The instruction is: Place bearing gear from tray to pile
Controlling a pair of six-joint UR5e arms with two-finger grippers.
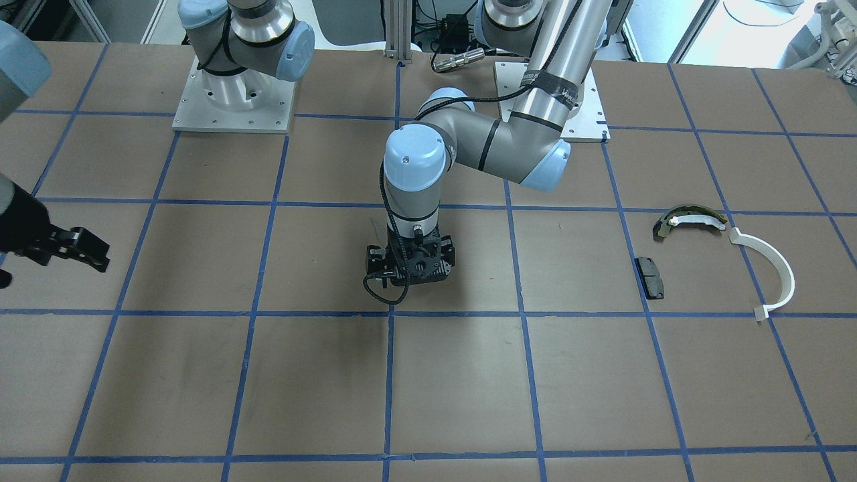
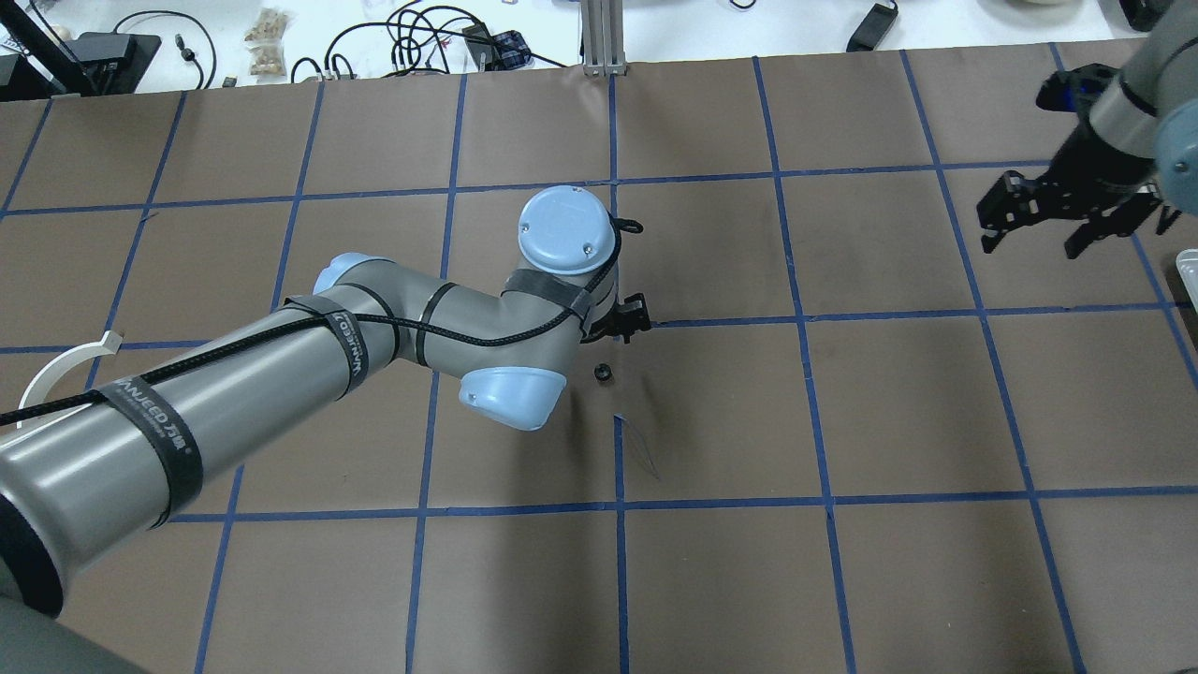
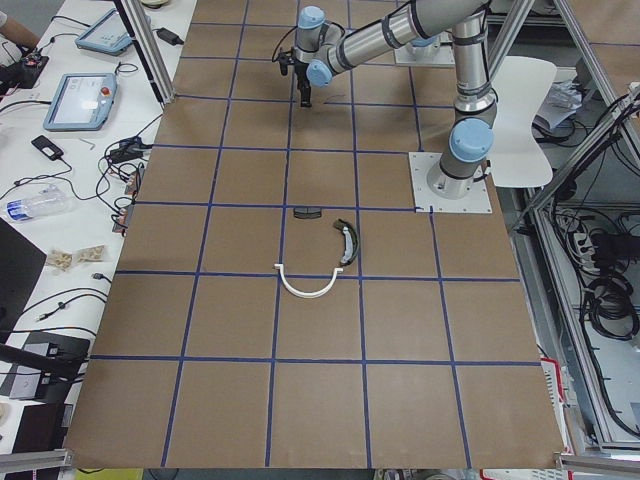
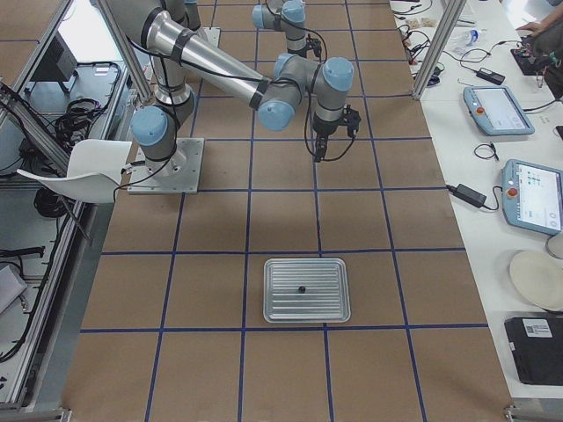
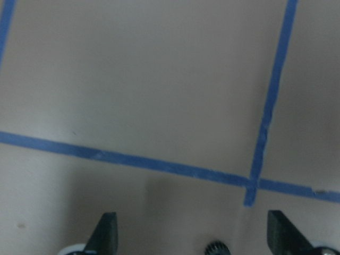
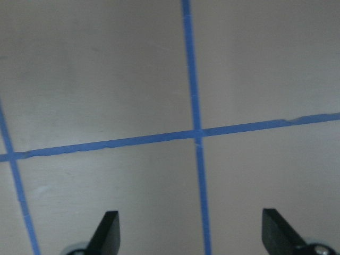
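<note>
While the bearing gear [image 2: 603, 373] lies loose near the middle of the worktop [image 2: 842, 421], off the tray [image 4: 306, 260] and well apart from the pile, my left end effector [image 5: 191, 215] hangs just above it. Its fingers are spread wide and hold nothing, and the wrist view puts the gear between the two fingers' lines, touching neither. By my reckoning this is the pick-up for the run to the pile. The next move calls for a short drop straight down, centring the small toothed part between the pads, and a firm close. Then comes a carry out to my left, where the flat black pad [image 1: 650, 277], the olive curved shoe [image 1: 689, 219] and the white half-ring band [image 1: 770, 268] lie. My right end effector [image 6: 189, 212] hovers wide open and empty over bare blue gridlines, toward the tray's end. Only the gear's top edge clears the bottom of the left wrist view, and from across the worktop my own wrist hides it entirely. A dark speck [image 4: 302, 288] sits in the tray, too small to name.
</note>
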